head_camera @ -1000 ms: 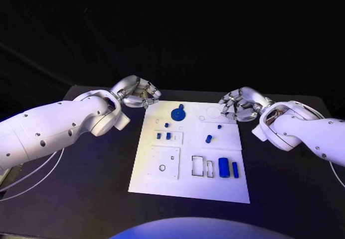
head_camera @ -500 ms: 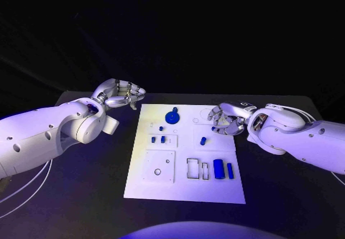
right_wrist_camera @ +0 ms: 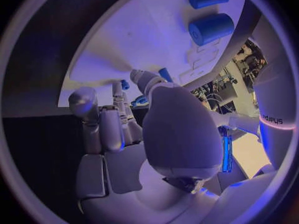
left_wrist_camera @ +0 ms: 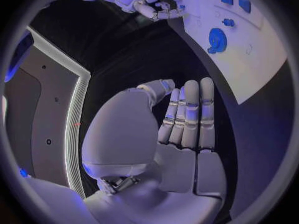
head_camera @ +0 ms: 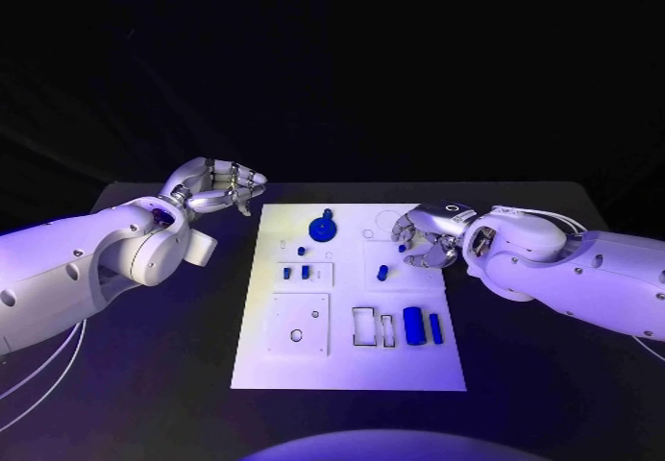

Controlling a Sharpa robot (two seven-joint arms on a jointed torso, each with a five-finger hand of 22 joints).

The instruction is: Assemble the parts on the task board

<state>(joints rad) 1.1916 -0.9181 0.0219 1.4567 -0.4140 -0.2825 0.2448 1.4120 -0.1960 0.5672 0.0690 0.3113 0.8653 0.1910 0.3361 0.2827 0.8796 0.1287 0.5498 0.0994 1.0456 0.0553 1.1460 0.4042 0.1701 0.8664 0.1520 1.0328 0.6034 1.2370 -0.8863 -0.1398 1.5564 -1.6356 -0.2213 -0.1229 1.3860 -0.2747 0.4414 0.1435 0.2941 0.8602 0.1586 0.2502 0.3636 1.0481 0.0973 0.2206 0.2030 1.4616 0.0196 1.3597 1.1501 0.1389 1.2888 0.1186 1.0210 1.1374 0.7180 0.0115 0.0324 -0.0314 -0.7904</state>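
I've got the right hand [head_camera: 423,236] hovering over the white board's [head_camera: 307,357] far right part, fingers curled narrow near a small blue peg [head_camera: 382,274], seemingly holding nothing, while the left hand [head_camera: 215,186] waits off the board's far-left corner, fingers curled, empty.

Dim room, black backdrop, blue-violet light brightest on the white task board [head_camera: 354,288] and arms, soft shadows under both hands, head view sharp, wrist views bent by fisheye, dark and blurry at the rims.
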